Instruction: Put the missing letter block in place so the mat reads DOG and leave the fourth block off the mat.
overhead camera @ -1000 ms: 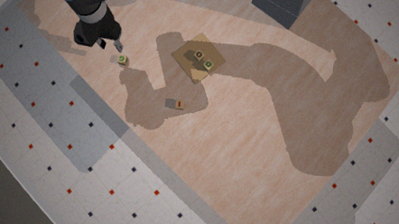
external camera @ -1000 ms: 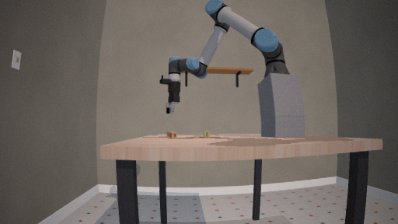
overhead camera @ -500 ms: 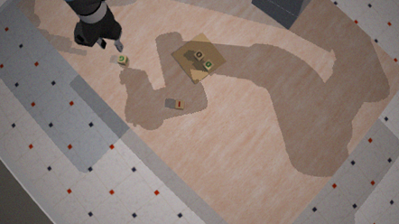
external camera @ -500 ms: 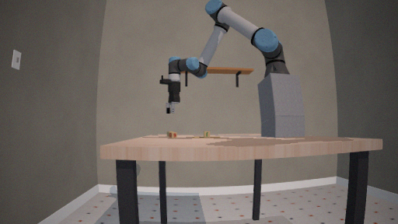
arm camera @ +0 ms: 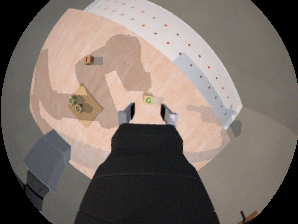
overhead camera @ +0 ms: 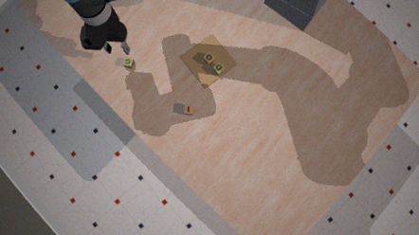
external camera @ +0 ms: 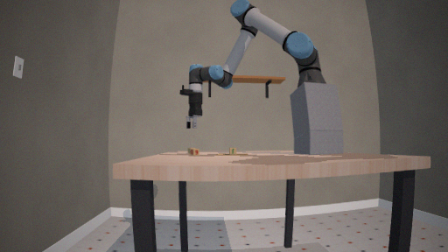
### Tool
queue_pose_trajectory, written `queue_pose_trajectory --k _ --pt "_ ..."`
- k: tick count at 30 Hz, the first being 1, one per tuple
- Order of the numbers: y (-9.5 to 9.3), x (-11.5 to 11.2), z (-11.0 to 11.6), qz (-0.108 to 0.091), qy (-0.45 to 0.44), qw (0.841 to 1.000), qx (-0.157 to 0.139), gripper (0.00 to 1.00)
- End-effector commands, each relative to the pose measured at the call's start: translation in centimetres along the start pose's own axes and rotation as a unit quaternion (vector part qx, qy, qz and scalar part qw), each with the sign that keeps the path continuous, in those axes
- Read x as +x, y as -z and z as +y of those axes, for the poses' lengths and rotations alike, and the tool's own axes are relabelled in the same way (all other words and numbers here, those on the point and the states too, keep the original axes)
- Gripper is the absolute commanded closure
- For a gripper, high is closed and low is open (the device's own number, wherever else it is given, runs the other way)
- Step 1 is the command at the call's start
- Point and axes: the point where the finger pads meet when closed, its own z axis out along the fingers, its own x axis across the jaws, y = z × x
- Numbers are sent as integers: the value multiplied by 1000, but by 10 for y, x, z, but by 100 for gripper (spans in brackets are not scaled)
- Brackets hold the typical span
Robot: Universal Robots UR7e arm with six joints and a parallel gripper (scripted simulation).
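G block (overhead camera: 129, 62) below open hand (overhead camera: 116, 47)

a light wooden table (external camera: 271, 168) on black legs (external camera: 143, 214) stands on a pale tiled floor (overhead camera: 157, 214) dotted with small red and dark blue marks. behind it, a grey-beige wall (external camera: 144, 66) carries a wooden shelf (external camera: 258, 79) on two dark brackets — a white wall plate (external camera: 17, 66) sits on the left wall, and a white skirting board (external camera: 245, 213) runs along the bottom.
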Motion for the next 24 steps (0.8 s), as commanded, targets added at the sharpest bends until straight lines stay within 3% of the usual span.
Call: queue_pose_trajectory --k 1,10,18,24 --pt "-2 0 -2 1 53 999 0 0" --pt "-9 -1 -4 1 170 985 0 0" --pt "-18 -2 -4 1 302 953 0 0" --pt "-24 -2 -4 1 392 920 0 0"
